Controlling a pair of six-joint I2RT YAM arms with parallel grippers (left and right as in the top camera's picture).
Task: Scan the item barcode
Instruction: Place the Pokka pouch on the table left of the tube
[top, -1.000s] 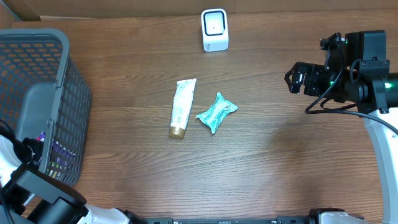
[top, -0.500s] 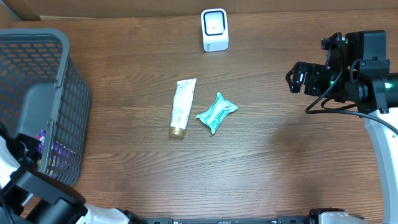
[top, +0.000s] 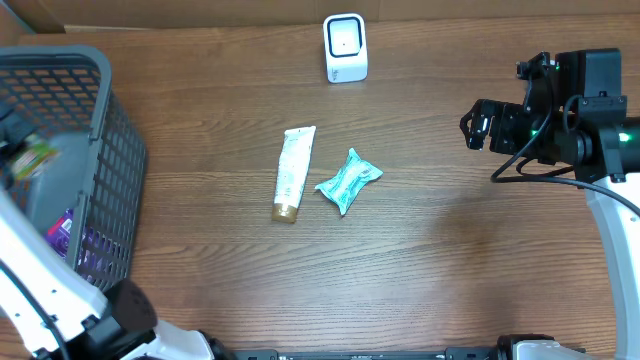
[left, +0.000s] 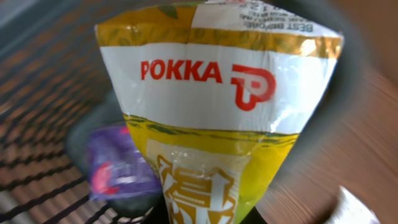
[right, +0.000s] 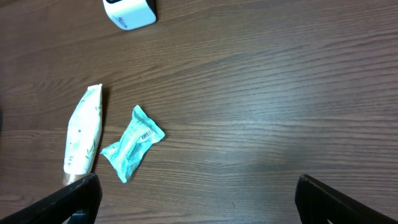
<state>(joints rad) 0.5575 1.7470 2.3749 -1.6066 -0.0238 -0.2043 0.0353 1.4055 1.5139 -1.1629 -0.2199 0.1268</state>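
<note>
A yellow and white Pokka drink packet (left: 217, 106) fills the left wrist view, with my left gripper (left: 205, 219) shut on its lower end; the fingers themselves are hidden behind it. From overhead the packet (top: 27, 160) is a blur over the grey basket (top: 100, 90) at the far left. No barcode shows on the face I see. The white scanner (top: 345, 48) stands at the table's back edge, and its corner shows as the scanner (right: 129, 12) in the right wrist view. My right gripper (top: 478, 126) hovers wide open at the right, holding nothing.
A white tube (top: 293, 172) and a teal sachet (top: 348, 180) lie mid-table, also seen as the tube (right: 84, 134) and the sachet (right: 132, 142). A purple packet (left: 118, 162) lies in the basket. A cardboard wall runs along the back.
My left gripper has shut on the Pokka packet and the arm has swung up over the basket with it. The right arm has not moved.
</note>
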